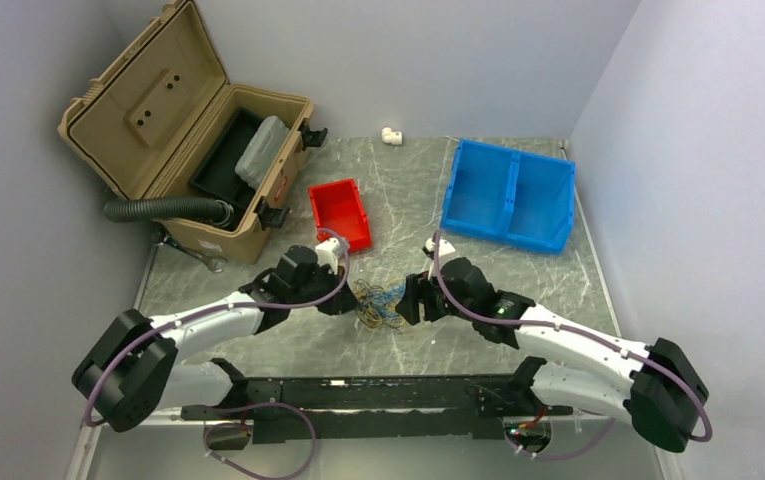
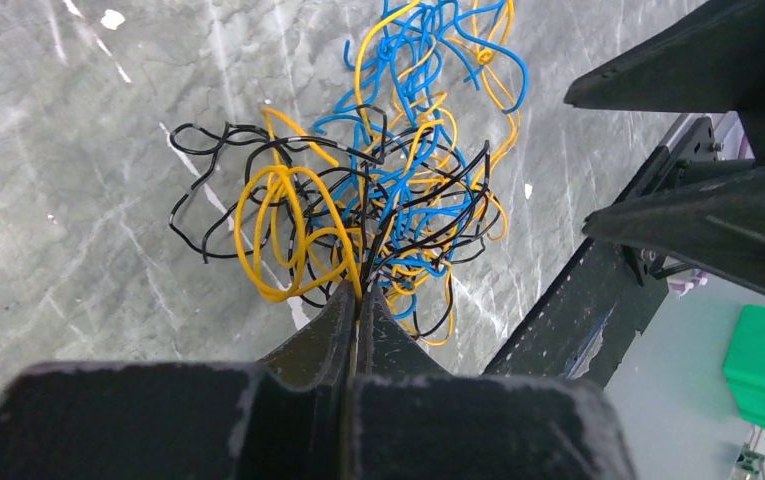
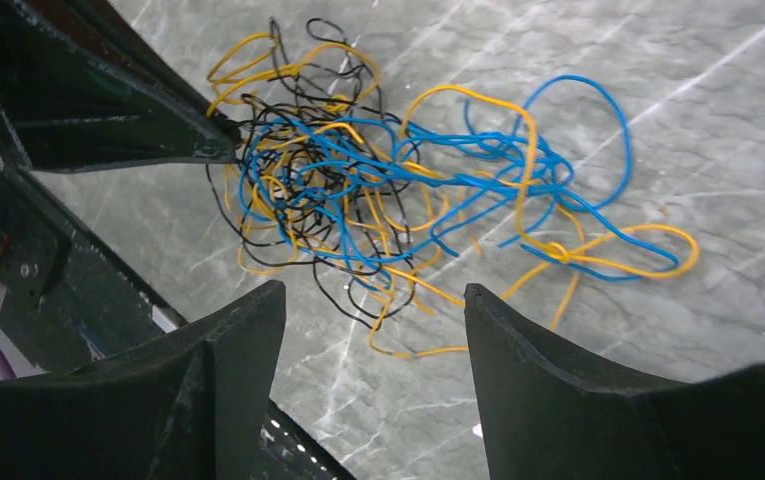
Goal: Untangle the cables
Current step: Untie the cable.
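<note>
Tangle of hair-thin yellow-orange, blue and black wire cables (image 1: pixel 378 303) lies on the grey marbled tabletop (image 1: pixel 568 280) between the arms, at 6 o'clock from the small red plastic bin (image 1: pixel 339 212). The black two-finger left gripper (image 2: pixel 358 296), at the clump's 9 o'clock, is pinched fully shut on a few yellow and black strands; the black right gripper (image 3: pixel 373 300), at 3 o'clock, hangs wide open and empty. Best move, I'd say: left anchors while right closes on one loose blue loop only and pulls slowly toward 3 o'clock, since yanking likely tightens the knot.
</note>
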Robot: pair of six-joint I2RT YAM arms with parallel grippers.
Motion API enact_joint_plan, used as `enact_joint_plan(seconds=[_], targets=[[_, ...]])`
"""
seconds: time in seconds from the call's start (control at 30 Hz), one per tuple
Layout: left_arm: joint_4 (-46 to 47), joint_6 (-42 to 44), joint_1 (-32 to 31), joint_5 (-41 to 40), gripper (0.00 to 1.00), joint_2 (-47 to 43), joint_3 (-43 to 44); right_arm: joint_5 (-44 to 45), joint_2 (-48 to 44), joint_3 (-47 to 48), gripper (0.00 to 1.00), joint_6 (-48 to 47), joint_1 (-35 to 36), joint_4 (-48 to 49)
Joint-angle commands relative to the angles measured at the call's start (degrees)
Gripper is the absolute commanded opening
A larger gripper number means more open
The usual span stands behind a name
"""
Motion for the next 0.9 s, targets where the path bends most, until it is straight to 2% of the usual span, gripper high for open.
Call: enact_joint_plan(seconds=[0.0,0.17,0.4,0.63,0.7,0.77,0.8,0.87], targets=[[3.6,2.1,-0.8,2.8,0.0,0.7,1.9,-2.6,2.3,3.2,0.7,-3.5,0.9,5.0],[3.8,3.0,-1.5,3.5,0.0,1.0,2.6,-6.4,7.3,4.1,0.76,-7.0,1.0,8.2],[3.7,3.3,-1.9,3.2,0.0,0.8,3.0,-7.1,13.2,5.0,0.72,-6.9,1.4,11.8],[4.8,2.8,-2.1,3.8,0.0,3.1,3.9,-1.9,20.5,7.0,0.73,-6.2,5.2,12.7],[5.1,2.5,-2.1,3.8,0.0,3.4,4.0,1.4,22.8,7.3,0.67,-5.0,6.0,13.0],[5.0,2.4,-2.1,3.3,0.0,3.4,4.2,3.9,24.0,7.1,0.56,-3.4,6.3,13.5],[4.6,2.4,-2.2,3.0,0.0,3.2,4.3,5.0,24.2,6.8,0.48,-2.7,6.3,13.9],[3.5,2.5,-2.1,2.0,0.0,2.6,4.5,8.3,23.2,6.2,0.23,-0.6,6.4,13.5]])
